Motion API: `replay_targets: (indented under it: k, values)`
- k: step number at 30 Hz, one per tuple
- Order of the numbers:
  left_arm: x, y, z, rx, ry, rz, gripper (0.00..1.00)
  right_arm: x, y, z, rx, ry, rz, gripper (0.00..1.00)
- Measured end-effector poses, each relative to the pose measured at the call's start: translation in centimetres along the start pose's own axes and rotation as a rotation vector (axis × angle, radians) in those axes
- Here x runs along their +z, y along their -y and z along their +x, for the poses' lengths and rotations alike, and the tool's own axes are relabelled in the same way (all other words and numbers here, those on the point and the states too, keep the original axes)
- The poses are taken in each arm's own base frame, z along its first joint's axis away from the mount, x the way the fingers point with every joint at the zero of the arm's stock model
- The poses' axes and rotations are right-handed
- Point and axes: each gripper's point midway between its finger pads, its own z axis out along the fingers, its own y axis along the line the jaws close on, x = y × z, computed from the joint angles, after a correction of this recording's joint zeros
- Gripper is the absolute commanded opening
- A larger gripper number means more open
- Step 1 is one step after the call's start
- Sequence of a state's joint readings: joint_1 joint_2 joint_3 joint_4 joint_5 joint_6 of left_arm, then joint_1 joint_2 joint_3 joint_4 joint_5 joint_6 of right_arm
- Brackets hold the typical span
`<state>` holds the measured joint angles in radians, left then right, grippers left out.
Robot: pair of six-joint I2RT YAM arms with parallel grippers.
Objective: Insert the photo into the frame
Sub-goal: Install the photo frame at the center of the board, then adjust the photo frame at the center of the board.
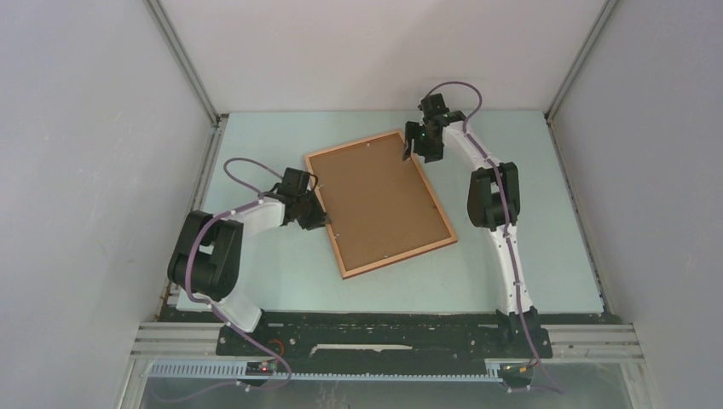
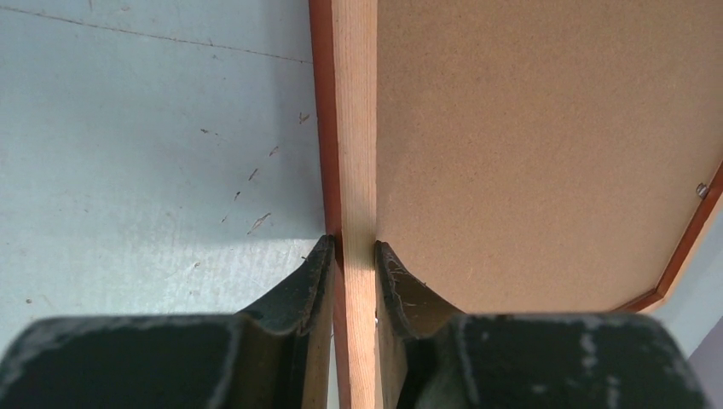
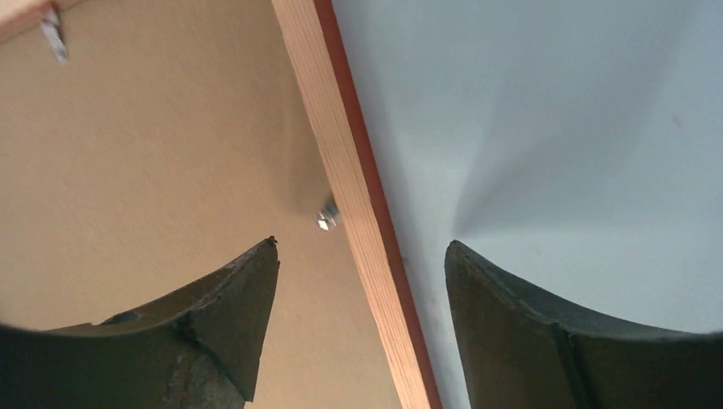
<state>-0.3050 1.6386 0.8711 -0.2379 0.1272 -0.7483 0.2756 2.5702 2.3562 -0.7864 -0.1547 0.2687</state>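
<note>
The frame [image 1: 399,258] lies face down and slanted on the table, with the brown backing board [image 1: 379,200] filling it. The photo is not visible in any view. My left gripper [image 1: 322,217] is shut on the frame's left rim; the left wrist view shows the gripper [image 2: 354,247] pinching the rim [image 2: 354,128] next to the board [image 2: 529,153]. My right gripper [image 1: 419,152] is open at the frame's far right corner. In the right wrist view the gripper [image 3: 362,247] straddles the rim [image 3: 341,162] without touching it, one finger over the board [image 3: 153,170].
The pale table [image 1: 529,213] is walled on the left, right and back. Small metal tabs [image 3: 326,215] stand along the rim's inner edge, and one shows in the left wrist view [image 2: 701,190]. The arm bases stand at the near edge.
</note>
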Motion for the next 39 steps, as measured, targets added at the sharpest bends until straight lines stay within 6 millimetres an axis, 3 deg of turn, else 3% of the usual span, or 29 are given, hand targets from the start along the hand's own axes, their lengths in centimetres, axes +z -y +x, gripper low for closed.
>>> replay_targets:
  k: [4, 8, 12, 15, 21, 25, 28, 34, 39]
  values:
    - [-0.1, 0.0, 0.1, 0.002, 0.019, 0.018, 0.34, -3.4, 1.1, 0.8, -0.038, -0.009, 0.098, 0.84]
    - [-0.8, -0.1, 0.5, 0.005, 0.038, 0.048, 0.43, -9.6, 1.4, 1.8, -0.085, 0.037, 0.185, 0.85]
    - [-2.0, 0.1, 0.7, 0.013, 0.089, 0.101, 0.60, -15.5, 0.4, 5.5, -0.130, 0.074, 0.195, 0.86]
    - [-3.1, 0.2, 0.8, 0.017, 0.138, 0.151, 0.69, -18.1, -1.7, 9.8, -0.184, 0.077, 0.147, 0.85]
    - [-5.5, 0.8, 0.3, 0.024, 0.249, 0.239, 0.79, -18.3, -4.7, 19.7, -0.215, -0.017, 0.053, 0.84]
    - [-6.1, 1.0, -0.4, 0.008, 0.298, 0.252, 0.80, -18.2, -3.1, 23.9, -0.037, -0.061, 0.090, 0.85]
    - [-6.5, 0.7, -0.6, -0.003, 0.327, 0.249, 0.80, -18.8, -2.4, 25.6, 0.100, -0.023, 0.113, 0.84]
    - [-7.1, 0.3, -0.8, -0.024, 0.372, 0.254, 0.80, -19.5, -5.3, 26.8, 0.204, 0.044, 0.066, 0.83]
    - [-7.3, 0.6, -1.0, -0.022, 0.383, 0.269, 0.80, -18.6, -3.4, 27.7, 0.426, 0.067, 0.181, 0.79]
